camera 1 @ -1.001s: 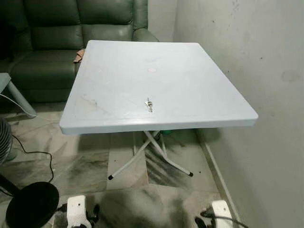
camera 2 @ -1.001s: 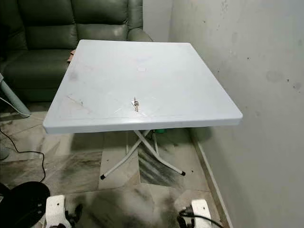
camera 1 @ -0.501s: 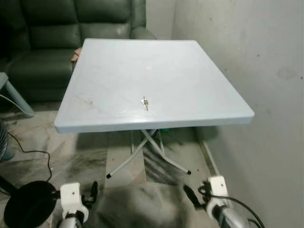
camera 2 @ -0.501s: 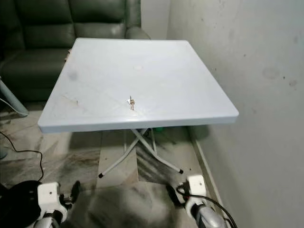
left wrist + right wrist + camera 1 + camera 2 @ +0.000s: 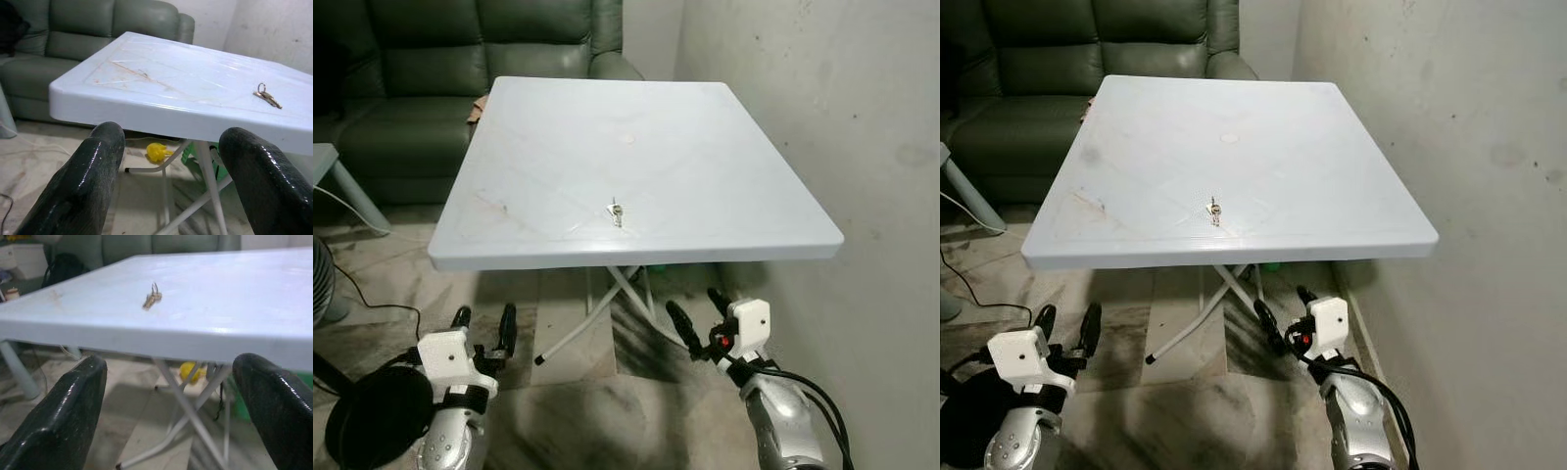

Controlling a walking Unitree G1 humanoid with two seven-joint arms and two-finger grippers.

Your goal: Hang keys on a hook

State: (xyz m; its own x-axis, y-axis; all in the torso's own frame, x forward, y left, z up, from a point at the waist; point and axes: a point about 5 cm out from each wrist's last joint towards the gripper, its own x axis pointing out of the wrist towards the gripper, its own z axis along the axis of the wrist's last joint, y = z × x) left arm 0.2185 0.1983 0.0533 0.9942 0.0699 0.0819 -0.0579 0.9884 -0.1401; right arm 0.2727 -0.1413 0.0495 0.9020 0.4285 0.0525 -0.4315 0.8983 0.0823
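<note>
White folding table [image 5: 724, 166] fills frame centre, green sofa [image 5: 431, 59] upper left. Keys [image 5: 618, 212] lie near table's front edge. Left gripper [image 5: 481, 328] lower left, right gripper [image 5: 697, 311] lower right: both below table edge, fingers spread, empty.

dim room, soft glare on the table [image 5: 705, 186], wrist views slightly blurred.

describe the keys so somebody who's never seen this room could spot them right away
Find the white folding table standing beside the wall, in front of the green sofa. The keys lie flat near the middle of its front edge, a small metal bunch on a ring.
</note>
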